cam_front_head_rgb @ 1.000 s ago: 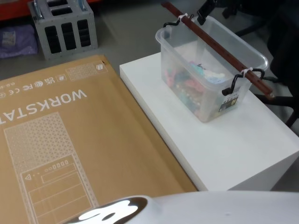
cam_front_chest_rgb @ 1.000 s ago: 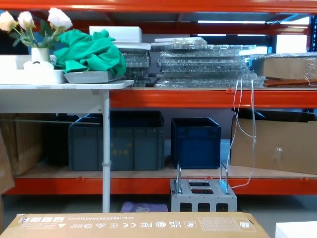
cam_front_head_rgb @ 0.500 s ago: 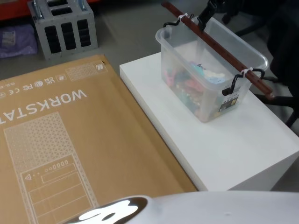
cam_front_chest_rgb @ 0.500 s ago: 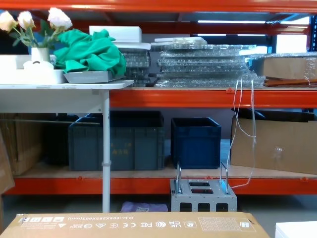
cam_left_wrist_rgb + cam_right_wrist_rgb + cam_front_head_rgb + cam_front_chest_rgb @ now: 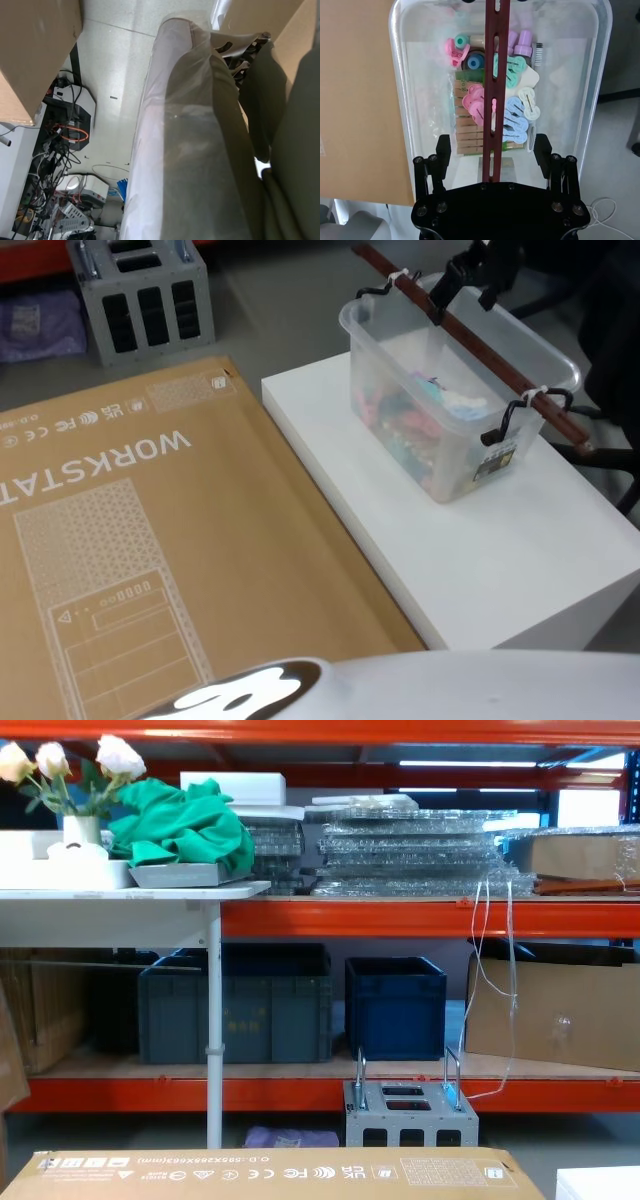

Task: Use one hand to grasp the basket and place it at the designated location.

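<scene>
One large flat cardboard box [image 5: 150, 540] lies on your left. Beside it, the white desk [image 5: 500, 560] carries the basket [image 5: 347, 315] toward its far end. The basket is a translucent tub of thin plastic, so expect the walls to flex if squeezed, and don't pinch the rim.

Take it by the reddish-brown bar handle [image 5: 480, 348] that spans the top lengthwise. The bar looks stiff and its slots may give some bite, though something this thin could roll between the pads.

Your right gripper [image 5: 492, 147] hovers over the bar around its middle. Its fingers [image 5: 443, 150] are spread wide on either side of the bar, holding nothing. A hold far off centre would probably tip the tub, so keep to mid-bar when closing.

The bar hangs from black wire hooks [image 5: 500, 430] and white ties [image 5: 530, 393] at each end, so lift gently. A pile of small pink, teal, lilac and blue pegs [image 5: 475, 102] lies inside with a row of wooden ones, so I'd expect some weight.
</scene>
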You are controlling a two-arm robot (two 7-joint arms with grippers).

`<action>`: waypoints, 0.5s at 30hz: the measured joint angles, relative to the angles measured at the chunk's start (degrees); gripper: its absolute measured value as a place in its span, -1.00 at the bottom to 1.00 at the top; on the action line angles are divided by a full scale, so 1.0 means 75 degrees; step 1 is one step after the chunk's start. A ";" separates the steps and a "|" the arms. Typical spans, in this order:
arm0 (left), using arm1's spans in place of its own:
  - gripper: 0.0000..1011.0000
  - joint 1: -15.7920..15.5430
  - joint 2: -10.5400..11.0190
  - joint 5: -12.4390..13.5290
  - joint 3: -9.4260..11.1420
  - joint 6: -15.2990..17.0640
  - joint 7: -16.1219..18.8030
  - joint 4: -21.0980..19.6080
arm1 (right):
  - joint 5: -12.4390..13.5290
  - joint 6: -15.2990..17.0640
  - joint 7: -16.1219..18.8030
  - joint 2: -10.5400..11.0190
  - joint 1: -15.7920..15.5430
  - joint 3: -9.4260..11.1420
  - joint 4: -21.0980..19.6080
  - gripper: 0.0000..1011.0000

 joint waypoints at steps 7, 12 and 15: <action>-1.00 0.0000 0.0000 0.0000 0.0000 0.0000 0.0000 0.0001 | -0.0045 -0.0069 0.0023 -0.0080 0.0009 -0.0116 0.0137 0.98; -1.00 0.0000 0.0000 0.0000 0.0000 0.0000 0.0000 0.0000 | -0.0063 -0.0118 0.0054 -0.0118 0.0009 -0.0187 0.0204 0.98; -1.00 0.0000 0.0000 0.0000 0.0000 0.0000 0.0000 0.0000 | -0.0066 -0.0137 0.0084 -0.0128 0.0002 -0.0222 0.0211 0.98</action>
